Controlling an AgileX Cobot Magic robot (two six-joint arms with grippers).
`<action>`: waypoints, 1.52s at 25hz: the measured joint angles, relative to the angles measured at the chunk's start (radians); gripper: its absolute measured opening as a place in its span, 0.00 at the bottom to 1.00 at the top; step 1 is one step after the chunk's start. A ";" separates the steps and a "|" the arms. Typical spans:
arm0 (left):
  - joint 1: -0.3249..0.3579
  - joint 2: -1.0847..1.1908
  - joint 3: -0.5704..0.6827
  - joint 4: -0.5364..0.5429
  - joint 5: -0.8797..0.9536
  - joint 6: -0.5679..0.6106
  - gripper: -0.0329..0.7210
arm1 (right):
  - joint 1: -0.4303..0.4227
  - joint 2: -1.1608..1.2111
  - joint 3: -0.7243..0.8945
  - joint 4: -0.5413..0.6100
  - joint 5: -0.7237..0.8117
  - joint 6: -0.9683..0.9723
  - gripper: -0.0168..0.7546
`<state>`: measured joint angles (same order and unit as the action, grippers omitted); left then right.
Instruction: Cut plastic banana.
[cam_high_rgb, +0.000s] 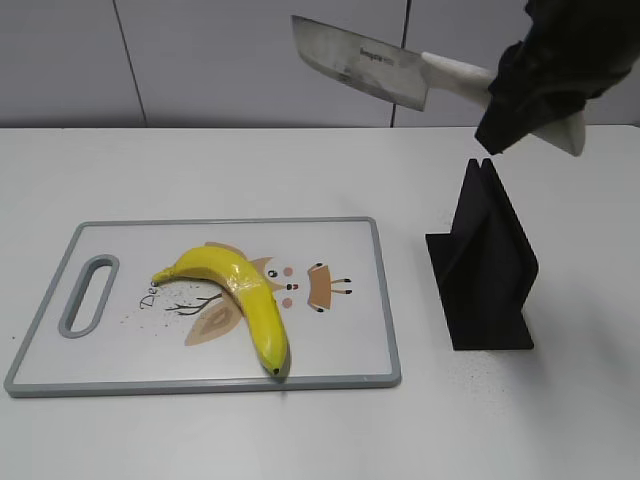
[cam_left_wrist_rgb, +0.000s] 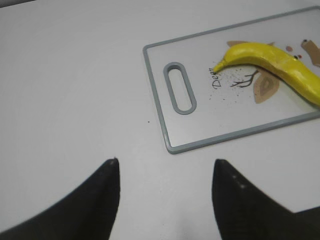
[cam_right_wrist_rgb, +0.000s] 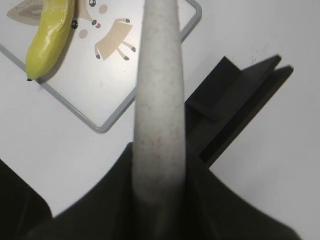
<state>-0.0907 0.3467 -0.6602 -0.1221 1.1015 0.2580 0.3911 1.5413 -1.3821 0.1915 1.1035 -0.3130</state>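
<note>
Clearly, plastic banana (cam_high_rgb: 240, 298) lies flat on cutting board (cam_high_rgb: 340, 240), centre of board, on desk (cam_high_rgb: 200, 170). Long axis runs diagonally: stem end points left and far, toward board's handle slot (cam_high_rgb: 88, 294); dark tip points near, touching board's near rim. Judged light, stiff, glossy, so apt to slide or roll under blade; best steadied at stem end or thick middle. Right hand (cam_high_rgb: 548, 95) closed round pale handle of knife (cam_high_rgb: 365, 62), raised high above black knife stand (cam_high_rgb: 485, 262). Left hand (cam_left_wrist_rgb: 165, 172) empty, fingers (cam_left_wrist_rgb: 107, 182) apart, hovering over bare desk left of board.

"De…" on cutting board (cam_left_wrist_rgb: 200, 140)
</note>
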 joint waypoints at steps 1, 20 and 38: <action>0.000 0.042 -0.014 -0.017 0.000 0.034 0.80 | 0.000 0.023 -0.023 0.002 0.000 -0.051 0.23; -0.132 0.836 -0.507 -0.254 0.084 0.717 0.80 | 0.000 0.264 -0.188 0.230 0.100 -0.893 0.23; -0.255 1.202 -0.612 -0.291 0.028 0.809 0.56 | 0.021 0.346 -0.197 0.325 0.086 -1.040 0.23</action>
<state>-0.3460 1.5482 -1.2726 -0.4126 1.1295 1.0669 0.4123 1.8874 -1.5793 0.5167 1.1891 -1.3528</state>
